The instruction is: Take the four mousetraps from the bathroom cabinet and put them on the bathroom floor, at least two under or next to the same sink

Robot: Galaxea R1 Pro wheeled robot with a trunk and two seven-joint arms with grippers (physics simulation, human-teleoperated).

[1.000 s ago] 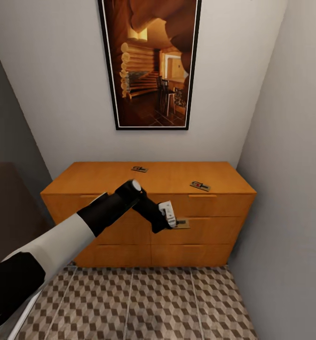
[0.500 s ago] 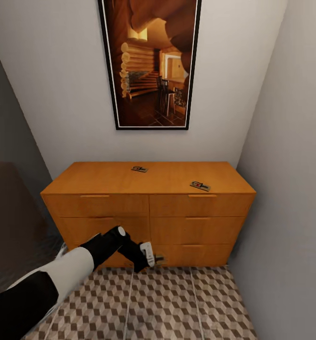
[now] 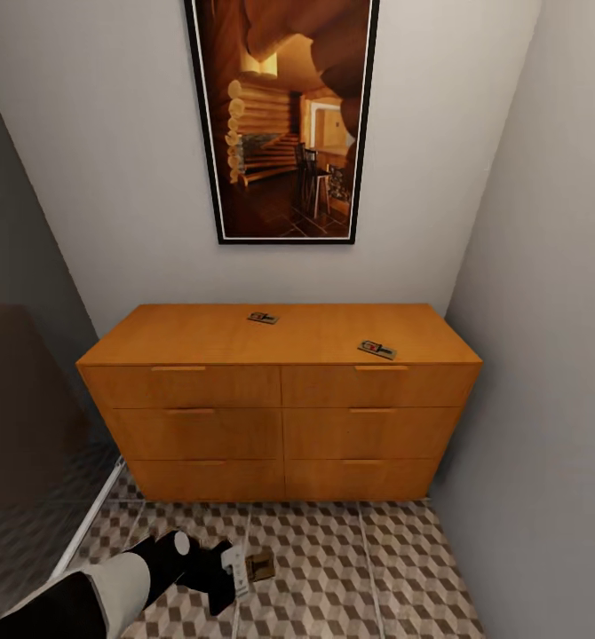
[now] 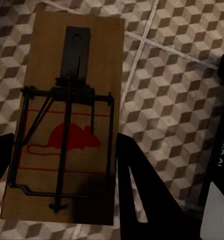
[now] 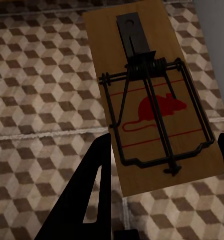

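The left claw (image 3: 244, 568), low in the frame's lower left, grips a mousetrap (image 3: 260, 565) flat high above the bathroom floor (image 3: 351, 568), carrying it back from the cabinet; two mousetraps (image 3: 376, 349) sit on the cabinet (image 3: 280, 390); the right claw (image 5: 162, 200) grips another mousetrap (image 5: 152, 95).

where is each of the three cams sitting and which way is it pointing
Head view: on the robot's head, facing the cabinet and wall picture, tilted down to the bathroom floor; the left arm and left end effector show low, gripping a mousetrap.
Left wrist view: near the left end effector, looking down its dark fingers at that mousetrap over the tiles.
Right wrist view: near the right end effector, looking along its fingers at a second mousetrap.
Shared: both wrist views show cube-pattern tiles behind a held trap.
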